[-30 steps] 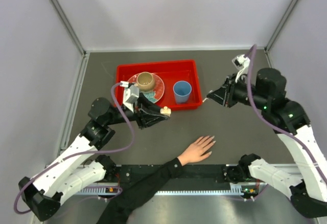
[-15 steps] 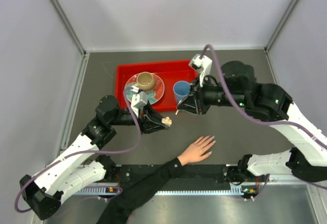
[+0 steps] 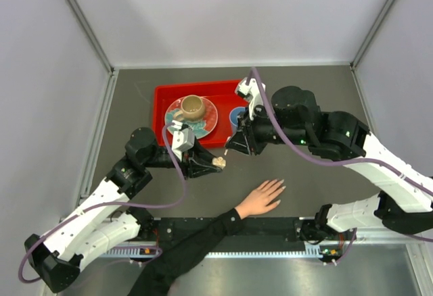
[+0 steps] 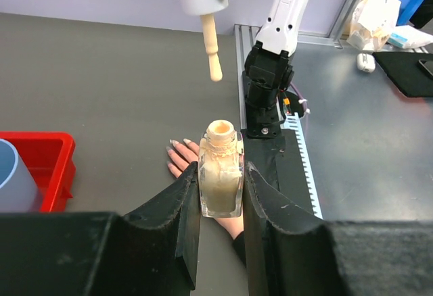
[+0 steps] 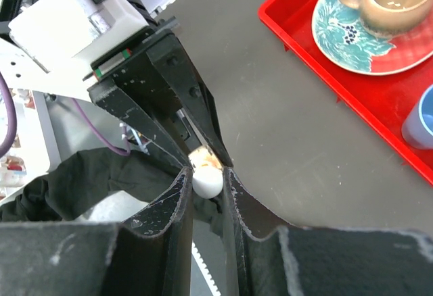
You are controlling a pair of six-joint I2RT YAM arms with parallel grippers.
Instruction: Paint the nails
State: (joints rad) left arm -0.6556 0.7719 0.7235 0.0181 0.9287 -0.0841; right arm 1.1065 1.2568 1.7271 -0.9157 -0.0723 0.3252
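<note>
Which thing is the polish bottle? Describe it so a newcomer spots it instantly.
Find the red tray at the far middle of the table. Just nearer than its front edge, the left gripper clamps a small square glass bottle. Unlike the brown mug and blue cup in the tray, it holds pale cream polish, its neck open, with the brush in the right gripper poised above.

Bright, even overhead light casts soft, faint shadows without glare; wrist views look slightly soft close up.
</note>
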